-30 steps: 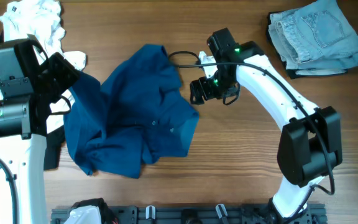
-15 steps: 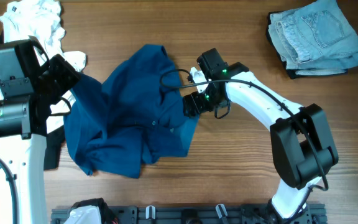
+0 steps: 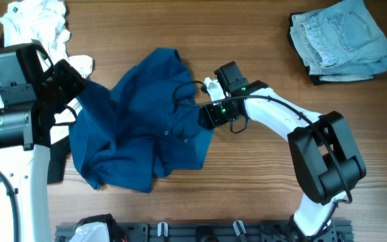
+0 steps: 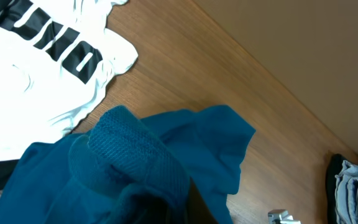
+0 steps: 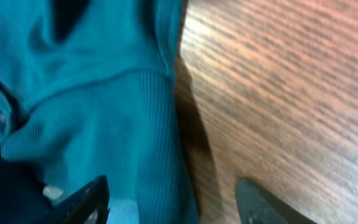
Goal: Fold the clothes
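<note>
Checking the right claw [image 3: 205, 115] against the shirt [image 3: 140, 128]: the shirt lies crumpled at the middle of the table [image 3: 261, 195]. The claw sits at the shirt's right-hand edge, so the cloth spreads away from it toward the left arm. In the right wrist view the ribbed hem [image 5: 135, 124] runs up the picture and into the gap. One finger [image 5: 89, 199] stands over cloth, the other over bare wood. The jaws stand apart, with nothing pinched that I can see. I judge that a grip here needs the hem squarely between the pads. The left claw [image 3: 69, 77] is closed. Blue cloth bunches right up to it, so I judge it holds the shirt's left corner.
</note>
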Motion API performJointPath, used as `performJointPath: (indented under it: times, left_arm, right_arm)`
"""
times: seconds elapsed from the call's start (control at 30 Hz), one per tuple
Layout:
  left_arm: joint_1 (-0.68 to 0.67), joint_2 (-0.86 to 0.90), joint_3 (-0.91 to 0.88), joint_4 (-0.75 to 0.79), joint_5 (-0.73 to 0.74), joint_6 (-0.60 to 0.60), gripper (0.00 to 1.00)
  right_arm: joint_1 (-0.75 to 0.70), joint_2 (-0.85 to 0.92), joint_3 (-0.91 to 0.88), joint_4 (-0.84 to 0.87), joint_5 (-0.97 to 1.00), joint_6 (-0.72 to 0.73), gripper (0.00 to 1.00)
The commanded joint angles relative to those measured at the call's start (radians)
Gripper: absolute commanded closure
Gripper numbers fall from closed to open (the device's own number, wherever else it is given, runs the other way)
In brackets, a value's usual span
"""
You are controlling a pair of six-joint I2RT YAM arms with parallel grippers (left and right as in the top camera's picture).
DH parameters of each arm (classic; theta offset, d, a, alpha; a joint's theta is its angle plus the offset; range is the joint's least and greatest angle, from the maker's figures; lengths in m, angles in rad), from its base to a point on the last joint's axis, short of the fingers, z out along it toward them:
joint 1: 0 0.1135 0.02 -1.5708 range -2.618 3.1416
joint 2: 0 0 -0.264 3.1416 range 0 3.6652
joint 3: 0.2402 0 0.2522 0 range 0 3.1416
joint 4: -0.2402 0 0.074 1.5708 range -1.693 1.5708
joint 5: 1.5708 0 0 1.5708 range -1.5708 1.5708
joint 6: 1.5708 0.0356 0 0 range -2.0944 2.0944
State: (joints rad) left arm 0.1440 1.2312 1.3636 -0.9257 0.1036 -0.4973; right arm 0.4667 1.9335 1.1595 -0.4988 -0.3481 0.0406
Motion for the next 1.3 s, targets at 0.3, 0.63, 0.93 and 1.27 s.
performJointPath:
  times: [0.3,0.63,0.93,1.27]
  left_arm:
    - [-0.005,0.000,0.003,0.000,0.011,0.023,0.96]
    - [-0.006,0.041,-0.008,-0.006,0.036,0.019,0.96]
    - [-0.109,0.198,-0.008,0.005,0.038,0.019,0.96]
    - [-0.220,0.466,-0.008,0.050,-0.026,0.023,0.96]
  right_arm:
    - [-0.053,0.002,-0.001,0.008,-0.008,0.075,0.96]
    - [-0.324,-0.018,0.296,-0.184,-0.038,0.001,0.96]
    - [-0.422,-0.018,0.481,-0.203,-0.034,-0.040,0.96]
    - [-0.427,-0.159,0.500,-0.422,0.000,-0.029,0.23]
